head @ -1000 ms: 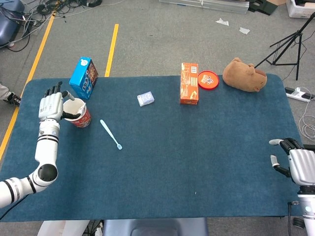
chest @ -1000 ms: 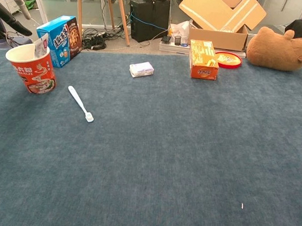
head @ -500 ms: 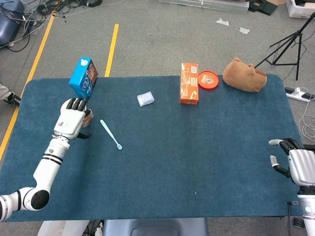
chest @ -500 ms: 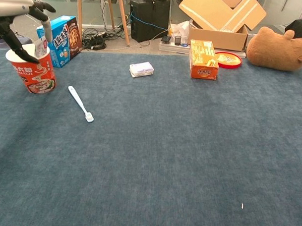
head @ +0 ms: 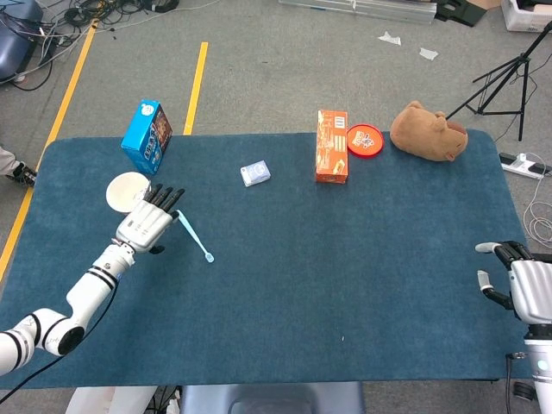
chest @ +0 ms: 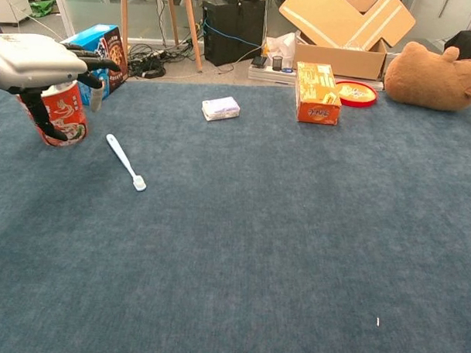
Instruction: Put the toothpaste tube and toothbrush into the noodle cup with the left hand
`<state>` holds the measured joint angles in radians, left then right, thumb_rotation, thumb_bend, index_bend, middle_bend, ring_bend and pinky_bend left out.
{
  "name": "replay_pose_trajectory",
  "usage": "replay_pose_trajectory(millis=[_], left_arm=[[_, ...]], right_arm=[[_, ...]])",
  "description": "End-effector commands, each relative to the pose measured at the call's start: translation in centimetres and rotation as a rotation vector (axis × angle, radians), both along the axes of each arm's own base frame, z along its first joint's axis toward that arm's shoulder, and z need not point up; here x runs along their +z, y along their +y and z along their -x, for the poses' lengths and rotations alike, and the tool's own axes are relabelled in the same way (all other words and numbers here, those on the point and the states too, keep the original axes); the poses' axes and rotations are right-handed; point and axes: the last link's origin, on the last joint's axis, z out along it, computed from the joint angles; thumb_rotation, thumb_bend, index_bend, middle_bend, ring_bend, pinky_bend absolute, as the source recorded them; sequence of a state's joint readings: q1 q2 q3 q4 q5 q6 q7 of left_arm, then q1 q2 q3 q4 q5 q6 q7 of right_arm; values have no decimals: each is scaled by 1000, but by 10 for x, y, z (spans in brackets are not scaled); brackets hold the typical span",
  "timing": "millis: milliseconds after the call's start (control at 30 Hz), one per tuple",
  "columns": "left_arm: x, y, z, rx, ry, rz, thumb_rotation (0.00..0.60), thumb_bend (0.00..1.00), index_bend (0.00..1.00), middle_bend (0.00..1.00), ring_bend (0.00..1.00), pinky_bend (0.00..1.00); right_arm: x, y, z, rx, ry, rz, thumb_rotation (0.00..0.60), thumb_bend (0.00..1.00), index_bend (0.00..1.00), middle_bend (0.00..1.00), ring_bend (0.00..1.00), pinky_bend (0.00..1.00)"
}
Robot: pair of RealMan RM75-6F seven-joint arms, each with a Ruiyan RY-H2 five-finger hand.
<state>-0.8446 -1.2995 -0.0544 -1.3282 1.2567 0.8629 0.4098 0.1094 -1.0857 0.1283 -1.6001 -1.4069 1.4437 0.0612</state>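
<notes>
Left hand [head: 147, 227] hovers with fingers spread and empty between the noodle cup [head: 128, 191] and the toothbrush [head: 195, 235].
The toothbrush lies flat on the blue table [head: 345, 276], just right of the hand; in the chest view the hand partly covers the cup, and whether the toothpaste tube is inside cannot be made out. Far behind stand a blue box [head: 147, 135], a small white pack [head: 255, 173], an orange box [head: 331, 145], a red dish [head: 365, 140] and a plush toy [head: 429, 131]. The right hand [head: 522, 286], cut off at the right edge, rests loosely open, holding nothing.
</notes>
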Motion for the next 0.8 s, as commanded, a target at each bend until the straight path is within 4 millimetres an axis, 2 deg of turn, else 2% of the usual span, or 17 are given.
replay_pose_trajectory(millis=[33,467,800], left_arm=[[-16,6,7,-73,67,50,600,1,379,0,0,0],[-51,13,5,-320,103,174,600,7,391,0,0,0],[-67,28,-5,-383,115,213,600,20,405,0,0,0]], right_arm=[[0,-1,1,-6,1,1,600,351,389,420,290,560],[2,-8,9,-42,1,13,600,350,389,420,290,560],[3,-14,16,-73,-4,14,600,351,389,420,290,560]])
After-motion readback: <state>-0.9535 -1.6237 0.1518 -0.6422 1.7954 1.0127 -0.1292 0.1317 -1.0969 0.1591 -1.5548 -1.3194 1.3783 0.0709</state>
